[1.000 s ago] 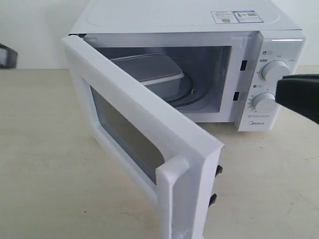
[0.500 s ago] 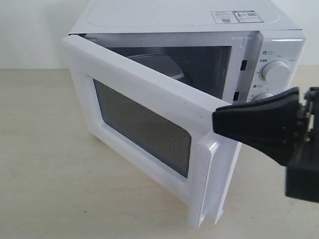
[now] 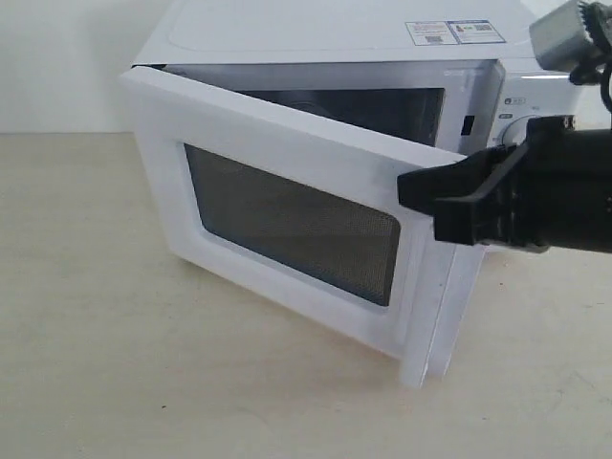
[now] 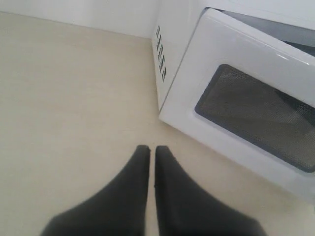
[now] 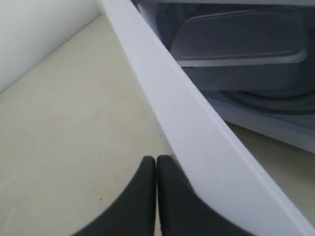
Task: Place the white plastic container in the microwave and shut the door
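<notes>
The white microwave [image 3: 335,29] stands at the back of the table with its door [image 3: 287,215] partly swung in, hinged at the left. The white plastic container [image 5: 241,37] sits inside on the glass turntable [image 5: 275,101]; the door hides it in the exterior view. My right gripper [image 3: 406,191] is shut with nothing in it and presses against the door's outer face near its handle edge; in the right wrist view the same gripper [image 5: 156,160] touches the door [image 5: 197,147]. My left gripper [image 4: 149,148] is shut and empty over the table, short of the door [image 4: 256,103].
The beige table [image 3: 86,335] stretches to the left and in front of the microwave. Two round knobs [image 3: 521,129] sit on the microwave's right panel, partly behind my right arm. A white wall [image 3: 57,57] lies behind.
My right gripper came in from the right, met the door near its free edge and pushed it. The door has swung from wide open toward the microwave, now hiding the container in the exterior view.
</notes>
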{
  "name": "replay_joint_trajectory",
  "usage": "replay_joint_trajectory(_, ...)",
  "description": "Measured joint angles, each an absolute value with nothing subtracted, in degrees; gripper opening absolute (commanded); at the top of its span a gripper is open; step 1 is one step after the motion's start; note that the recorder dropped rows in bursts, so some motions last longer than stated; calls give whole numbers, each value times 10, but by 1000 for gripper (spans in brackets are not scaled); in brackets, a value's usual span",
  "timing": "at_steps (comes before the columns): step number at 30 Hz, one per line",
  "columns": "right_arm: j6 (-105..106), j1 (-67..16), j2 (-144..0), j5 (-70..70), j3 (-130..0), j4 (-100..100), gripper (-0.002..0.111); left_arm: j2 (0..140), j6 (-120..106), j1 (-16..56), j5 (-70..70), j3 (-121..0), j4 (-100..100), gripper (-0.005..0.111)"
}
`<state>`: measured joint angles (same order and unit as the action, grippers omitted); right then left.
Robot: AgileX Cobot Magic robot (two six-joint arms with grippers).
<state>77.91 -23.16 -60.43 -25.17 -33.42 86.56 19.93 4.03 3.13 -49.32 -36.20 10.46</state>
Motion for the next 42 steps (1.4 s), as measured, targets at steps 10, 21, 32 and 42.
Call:
replay_joint_trajectory(10,778,-231,-606,-171,-348,866,0,199,43,31,-493,-362,103,4)
replay_joint_trajectory(21,778,-229,-685,-110,-380,873,0,199,43,31,-485,-362,103,4)
replay_joint_trajectory(32,780,-229,-785,-43,-467,875,0,199,43,31,-484,-362,86,4)
replay_joint_trajectory(42,784,-234,-827,-15,-485,875,0,199,43,31,-484,-362,79,4)
